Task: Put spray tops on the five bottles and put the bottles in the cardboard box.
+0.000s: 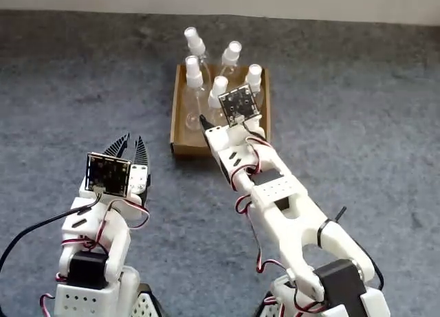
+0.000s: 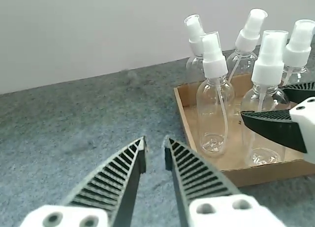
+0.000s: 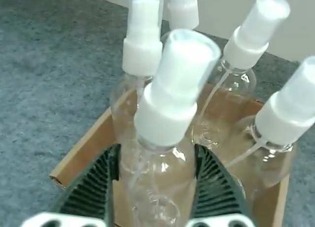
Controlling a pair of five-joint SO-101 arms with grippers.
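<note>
Five clear bottles with white spray tops stand upright in the cardboard box (image 1: 180, 144). My right gripper (image 1: 221, 115) is over the box's near side, shut on the front middle bottle (image 1: 220, 86). In the right wrist view its black fingers (image 3: 106, 182) press both sides of that bottle (image 3: 172, 84), and the other bottles (image 3: 142, 40) stand behind. My left gripper (image 1: 133, 146) rests low over the carpet to the left of the box, open a little, holding nothing. From the left wrist view (image 2: 155, 148) I see the box (image 2: 183, 113) and the right gripper (image 2: 263, 101) on its bottle.
Grey carpet (image 1: 344, 124) covers the table all around the box. A pale wall (image 2: 98, 30) runs along the far edge. The right arm (image 1: 289, 200) stretches from the near edge toward the box.
</note>
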